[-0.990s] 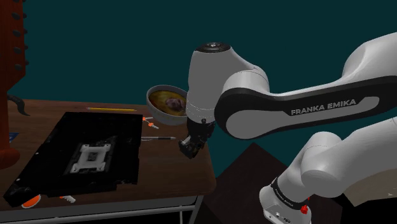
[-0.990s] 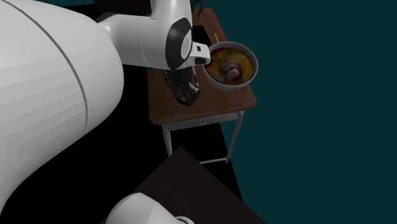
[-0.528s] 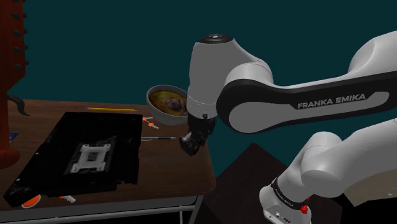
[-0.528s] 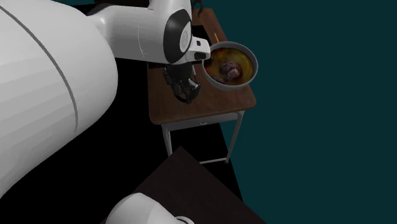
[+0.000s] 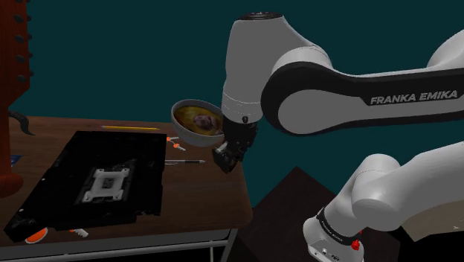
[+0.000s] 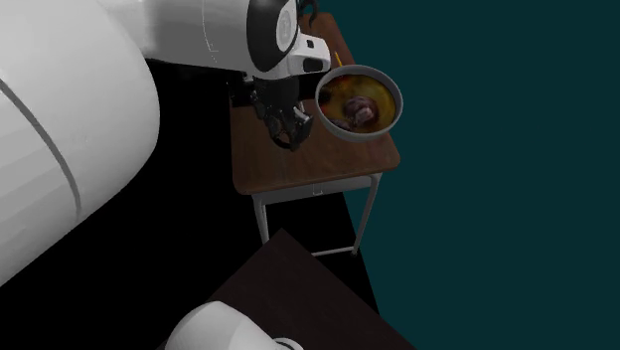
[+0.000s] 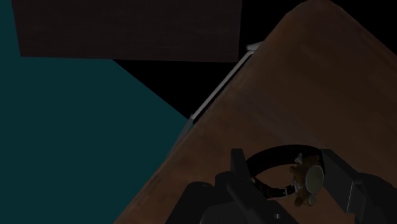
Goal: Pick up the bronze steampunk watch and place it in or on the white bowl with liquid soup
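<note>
Rising since a second before, the hand (image 5: 227, 161) hung higher over the brown worktop (image 5: 199, 195) than it had, and closer to the bowl (image 5: 195, 121). The white arm (image 5: 334, 97) had lifted with it, its rounded joint now up near the shoulder view's top edge. In the second exterior view the hand had drawn up level with the bowl's near side. The bowl and the flat black board (image 5: 82, 186) lay where they had been.

From the shoulder side, the arm's wrist covered the bowl's right rim, so the bowl was cut off there. Inside it I could see orange-brown liquid and a darker lump, but nothing finer. In the second exterior view a huge white link of the arm blocked the whole left side, with a black area beside it. How far the hand stood off the wood I could not judge.

The hand pointed down at a tilt, out near the worktop's corner, with teal showing beyond the edge. Seen along the hand, its two black fingers (image 7: 238, 173) pinched the watch (image 7: 310, 180) between them. The dark strap arched from one finger to the other, and the bronze dial sat against the farther finger. The strap was black on black, so its ends were hard to follow.
</note>
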`<state>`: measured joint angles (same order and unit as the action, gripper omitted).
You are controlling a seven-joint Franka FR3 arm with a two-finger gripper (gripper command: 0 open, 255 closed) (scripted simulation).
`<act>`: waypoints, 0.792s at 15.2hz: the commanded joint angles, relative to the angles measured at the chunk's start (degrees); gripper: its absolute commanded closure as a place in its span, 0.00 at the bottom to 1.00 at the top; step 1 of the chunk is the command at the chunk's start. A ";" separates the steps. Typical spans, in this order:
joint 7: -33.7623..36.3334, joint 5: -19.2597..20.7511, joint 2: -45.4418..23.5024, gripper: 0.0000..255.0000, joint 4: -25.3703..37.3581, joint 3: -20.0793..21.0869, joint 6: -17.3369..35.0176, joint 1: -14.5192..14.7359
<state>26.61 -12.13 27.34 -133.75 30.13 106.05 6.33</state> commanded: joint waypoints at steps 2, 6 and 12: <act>0.04 0.33 0.00 1.00 2.34 -0.37 -2.37 -0.19; 0.01 0.62 0.29 1.00 5.15 -0.95 -5.48 -0.32; 0.06 1.11 0.31 1.00 9.69 -1.69 -10.06 -0.58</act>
<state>26.65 -11.15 27.77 -124.89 28.55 96.74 5.83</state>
